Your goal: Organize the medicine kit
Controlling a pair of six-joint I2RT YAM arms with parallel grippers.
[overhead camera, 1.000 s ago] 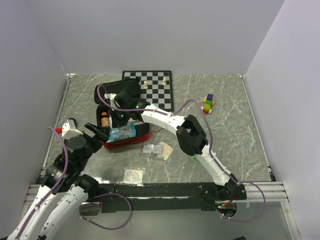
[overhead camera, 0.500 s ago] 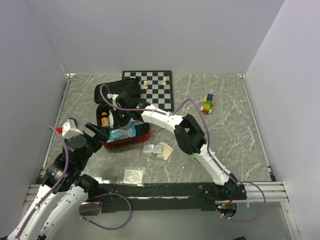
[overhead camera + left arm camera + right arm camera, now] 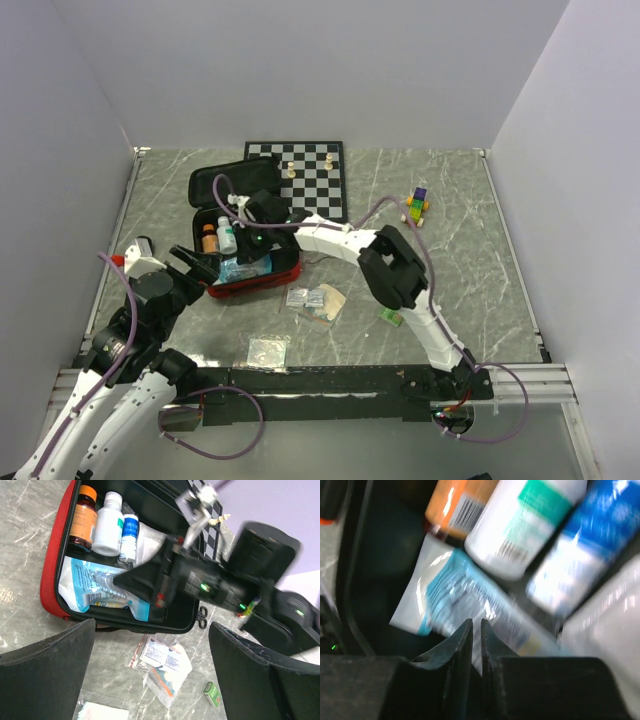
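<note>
The medicine kit (image 3: pixel 290 270) lies open at the left centre of the table, red outside with black lining (image 3: pixel 50 575). Inside it an orange bottle (image 3: pixel 82 517), a white bottle (image 3: pixel 109 525) and a small blue-labelled bottle (image 3: pixel 129 532) lie side by side. Below them is a blue-and-white pouch (image 3: pixel 95 587). My right gripper (image 3: pixel 255 243) hangs inside the kit just over that pouch (image 3: pixel 460 600). Its jaws (image 3: pixel 476 622) are parted by a thin slit and hold nothing. My left gripper (image 3: pixel 192 263) stands wide open at the kit's near left corner (image 3: pixel 152 625), empty.
Small printed packets (image 3: pixel 313 298) lie on the table just in front of the kit, with a clear packet (image 3: pixel 267 350) nearer the arm bases. A small green box (image 3: pixel 388 316) sits under the right arm. A chessboard (image 3: pixel 315 185) with two pale pieces lies behind the kit, and coloured blocks (image 3: pixel 417 207) are at the right.
My right gripper has slid from the back of the kit toward its near side, uncovering the white bottle. Its jaws have parted slightly. The left arm has stayed still.
</note>
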